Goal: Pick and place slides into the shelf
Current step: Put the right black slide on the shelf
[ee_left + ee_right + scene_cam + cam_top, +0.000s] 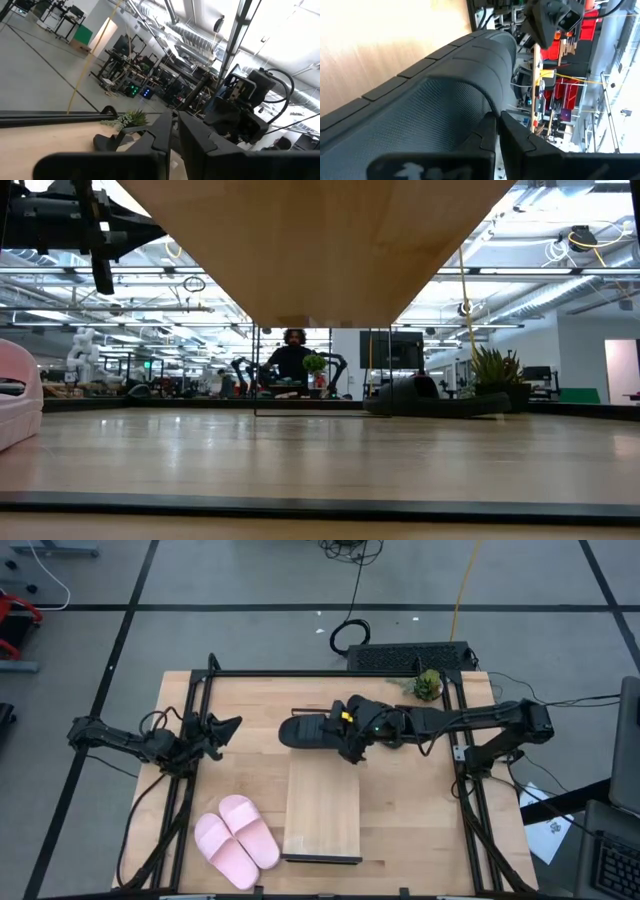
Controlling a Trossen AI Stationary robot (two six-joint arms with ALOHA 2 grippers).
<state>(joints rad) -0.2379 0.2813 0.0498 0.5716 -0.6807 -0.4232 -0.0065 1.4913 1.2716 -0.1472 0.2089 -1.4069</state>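
A black slide (308,730) is held up at the shelf's far end, well above the table; the black slide in the low view is the other one, lying on the table. My right gripper (350,740) is shut and holds that slide by its strap, and in its wrist view the black slide (445,85) fills the picture just past the right gripper (496,122). The pink pair (236,840) rests sole-down near the table's near-left corner. The shelf (322,810) is the pale board at the table's middle. My left gripper (225,727) waits shut at the left, above the table. My right gripper's shut fingertips (487,125) hold the ribbed strap (470,95) of the black slide, coming level from the table's right. The slide is held up at the height of the shelf's top.
A small potted plant (427,685) and a black keyboard-like unit (410,657) sit at the table's far edge. Black frame rails (190,790) run along the left and right sides. In the low view the shelf board (320,240) spans overhead, and a person (292,360) sits far behind.
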